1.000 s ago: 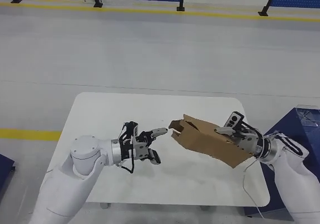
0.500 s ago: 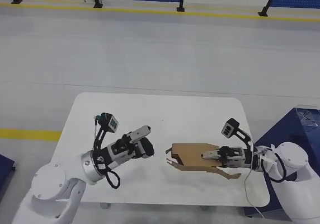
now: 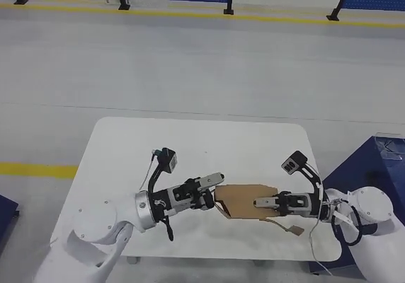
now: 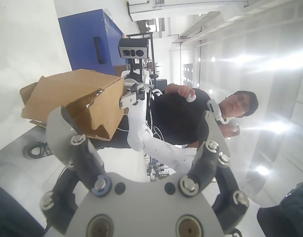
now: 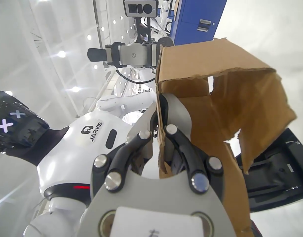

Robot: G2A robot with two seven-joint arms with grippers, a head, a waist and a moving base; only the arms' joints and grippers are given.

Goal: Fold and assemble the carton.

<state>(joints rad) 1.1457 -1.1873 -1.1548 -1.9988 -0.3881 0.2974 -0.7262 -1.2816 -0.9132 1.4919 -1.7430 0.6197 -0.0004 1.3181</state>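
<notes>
The carton (image 3: 245, 200) is seen at lower centre of the top view, over the table (image 3: 188, 141), one wall pinched by the right gripper (image 5: 159, 110). The left gripper (image 4: 133, 115) is held spread wide at its open end. The body appears squared up; ragged end flaps (image 4: 99, 122) are judged not yet folded.

The arms (image 3: 93, 223) are glossy white, rounded shells with dark joint rings. The left end effector (image 4: 133, 115) and right end effector (image 5: 162, 114) share grey metal fingers (image 4: 56, 122), black linkages (image 4: 88, 154) and silver screws (image 4: 213, 145) on a grey plate (image 4: 141, 206). A black camera box (image 3: 167, 159) tops each wrist.
</notes>
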